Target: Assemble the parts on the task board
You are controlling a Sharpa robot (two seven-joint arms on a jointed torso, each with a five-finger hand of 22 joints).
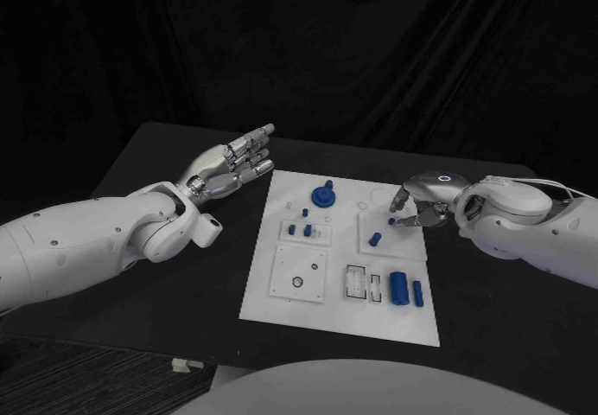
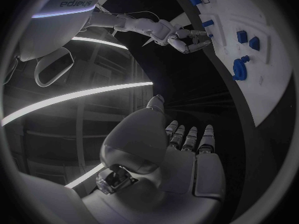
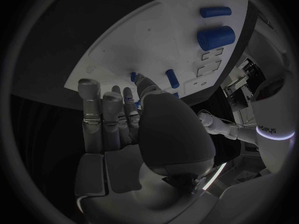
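The white task board (image 1: pixel 343 311) lies in the middle of the black table. My right hand (image 1: pixel 417 207) hovers over its far right part, thumb and a finger reaching down towards a small blue part (image 1: pixel 394 221) still on the board. A second blue peg (image 1: pixel 374 237) stands just in front of it. A round blue knob (image 1: pixel 325 197) sits at the far middle, small blue pegs (image 1: pixel 302 231) left of centre. A thick blue cylinder (image 1: pixel 397 287) and a slim blue bar (image 1: pixel 417 294) lie near the right front. My left hand (image 1: pixel 237 160) floats flat and empty beyond the board's far left corner.
A square white sub-plate with a hole (image 1: pixel 299 272) and a pair of rectangular slots (image 1: pixel 365 283) occupy the board's front half. Black table (image 1: pixel 162 311) surrounds the board, with a dark curtain behind. My left forearm (image 1: pixel 100 238) stretches over the table's left side.
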